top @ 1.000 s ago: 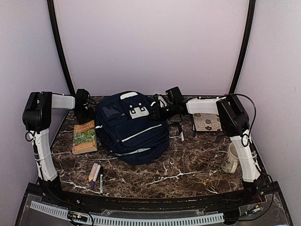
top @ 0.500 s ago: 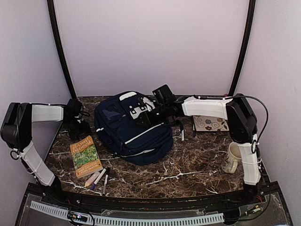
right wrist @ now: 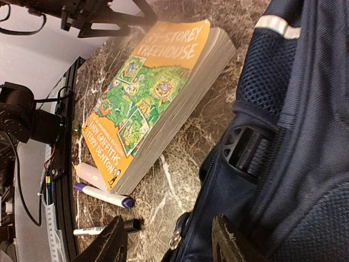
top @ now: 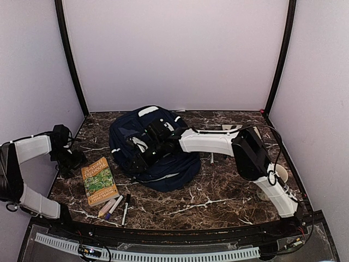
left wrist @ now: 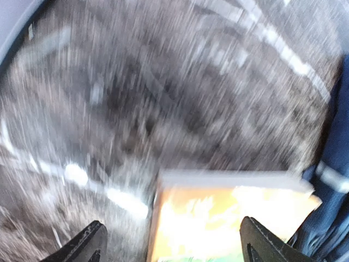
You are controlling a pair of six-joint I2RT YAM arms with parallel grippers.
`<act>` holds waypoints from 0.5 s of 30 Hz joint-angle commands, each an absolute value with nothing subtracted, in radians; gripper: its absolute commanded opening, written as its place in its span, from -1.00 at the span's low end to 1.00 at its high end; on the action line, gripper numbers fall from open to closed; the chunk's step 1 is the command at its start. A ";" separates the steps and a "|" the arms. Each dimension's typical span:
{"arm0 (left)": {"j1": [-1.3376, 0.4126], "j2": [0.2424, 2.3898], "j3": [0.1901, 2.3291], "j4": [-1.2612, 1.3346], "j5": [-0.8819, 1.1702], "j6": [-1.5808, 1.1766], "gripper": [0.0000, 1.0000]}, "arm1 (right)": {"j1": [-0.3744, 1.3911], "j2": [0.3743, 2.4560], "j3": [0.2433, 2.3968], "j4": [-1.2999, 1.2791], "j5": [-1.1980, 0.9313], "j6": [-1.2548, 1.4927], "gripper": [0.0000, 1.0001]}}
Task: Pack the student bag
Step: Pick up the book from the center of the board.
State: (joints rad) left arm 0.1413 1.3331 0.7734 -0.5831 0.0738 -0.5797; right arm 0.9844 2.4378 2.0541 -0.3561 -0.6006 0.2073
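Note:
The student bag [top: 170, 168], navy with thin white stripes, lies in the middle of the marble table. My right arm reaches across it, and my right gripper [top: 137, 159] is at its left front edge. In the right wrist view that gripper [right wrist: 172, 245] is open, its fingers either side of a zip pull [right wrist: 177, 238] at the edge of the bag [right wrist: 305, 136]. My left gripper [top: 75, 159] hovers open at the far left. In its blurred wrist view the left gripper [left wrist: 177, 248] is just above the top edge of an orange book [left wrist: 229, 218].
The orange and green book [top: 100, 180] lies left of the bag. By its near end are a purple-capped marker [right wrist: 103, 195], a black-capped marker [right wrist: 103, 228] and a pale pink stick [right wrist: 90, 176]. A mug [top: 282, 172] peeks out behind the right arm.
The right arm swung left over the bag to its left front edge. The left arm drew back left and toward the near side. The book slid nearer and turned. Both grippers opened wider.

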 commanded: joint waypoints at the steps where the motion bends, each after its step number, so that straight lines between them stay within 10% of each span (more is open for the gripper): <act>1: 0.156 1.276 0.711 -0.629 0.181 -0.619 0.74 | 1.011 2.541 2.153 -0.387 -0.668 0.269 0.08; 15: 0.156 1.321 0.513 -0.404 0.379 -0.689 0.48 | 1.055 2.625 2.289 -0.404 -0.634 0.342 0.13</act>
